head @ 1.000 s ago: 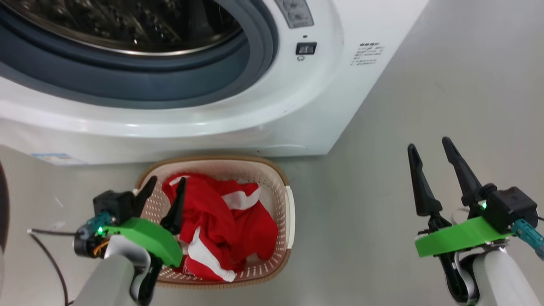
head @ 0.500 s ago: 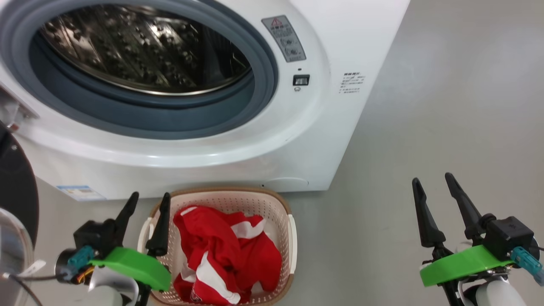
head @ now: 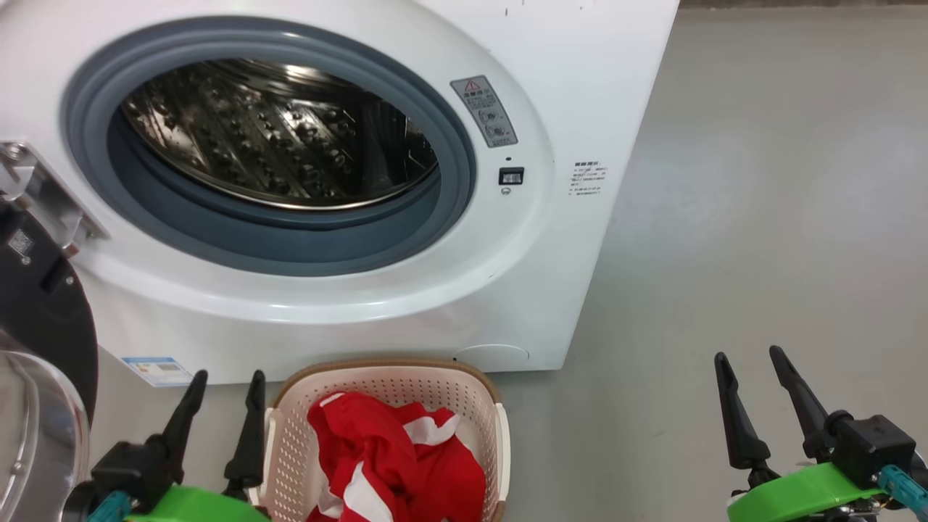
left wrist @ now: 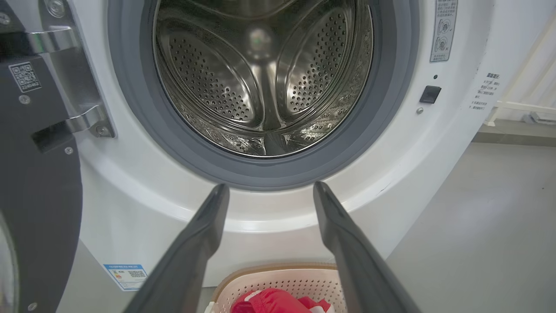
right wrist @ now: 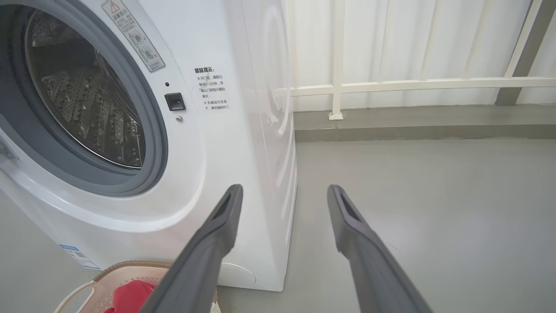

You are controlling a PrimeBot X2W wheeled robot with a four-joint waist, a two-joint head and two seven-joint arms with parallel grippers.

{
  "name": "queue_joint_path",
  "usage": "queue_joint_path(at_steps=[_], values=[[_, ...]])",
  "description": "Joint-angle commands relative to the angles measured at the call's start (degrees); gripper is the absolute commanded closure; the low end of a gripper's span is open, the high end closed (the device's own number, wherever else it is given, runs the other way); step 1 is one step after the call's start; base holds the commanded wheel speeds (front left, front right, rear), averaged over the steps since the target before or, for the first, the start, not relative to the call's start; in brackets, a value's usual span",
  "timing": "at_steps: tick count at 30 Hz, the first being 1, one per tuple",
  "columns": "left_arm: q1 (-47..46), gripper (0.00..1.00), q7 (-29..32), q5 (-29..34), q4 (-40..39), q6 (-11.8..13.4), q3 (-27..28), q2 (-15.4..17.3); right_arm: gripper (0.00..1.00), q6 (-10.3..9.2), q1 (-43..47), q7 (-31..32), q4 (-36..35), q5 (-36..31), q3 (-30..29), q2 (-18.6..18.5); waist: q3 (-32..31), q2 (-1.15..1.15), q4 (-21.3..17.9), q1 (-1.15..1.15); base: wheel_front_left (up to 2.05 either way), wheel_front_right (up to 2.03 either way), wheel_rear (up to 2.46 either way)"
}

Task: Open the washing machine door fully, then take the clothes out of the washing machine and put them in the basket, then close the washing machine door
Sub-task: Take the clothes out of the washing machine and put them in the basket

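The white washing machine stands with its black door swung wide open at the left; the door and its hinge also show in the left wrist view. The steel drum holds no fabric that I can see. On the floor in front sits the cream basket with the red and white clothes inside. My left gripper is open and empty, just left of the basket. My right gripper is open and empty over bare floor, well to the right.
Grey floor stretches to the right of the machine. In the right wrist view a white railing and white wall stand behind the machine's side. A blue label marks the machine's lower left.
The head camera has tilted up, so the basket and both grippers sit lower in the picture and more of the drum shows. The left gripper has drawn off the clothes to the basket's left.
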Motion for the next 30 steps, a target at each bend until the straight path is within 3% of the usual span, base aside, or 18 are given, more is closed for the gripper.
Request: queue_joint_path(at_steps=[1,17,30], values=[[0.7,0.0,-0.7,0.5,-2.5,-0.3,2.6,0.9,0.0,0.35,0.1,-0.4,-1.5,-0.2,0.9,-0.5,-0.7,0.0,0.1,0.0,0.0,0.0,0.0],[10.3,0.0,-0.7,0.6,-10.6,-0.3,6.2,0.5,0.0,0.35,4.5,-0.4,-1.6,-0.7,-0.1,-0.5,-5.0,0.0,-0.6,0.0,0.0,0.0,0.0],[11.2,0.0,-0.7,0.3,-11.6,-0.3,6.0,-0.2,0.0,0.35,4.9,-0.4,-2.0,-0.7,-0.3,-0.7,-5.0,0.0,-0.6,0.0,0.0,0.0,0.0]])
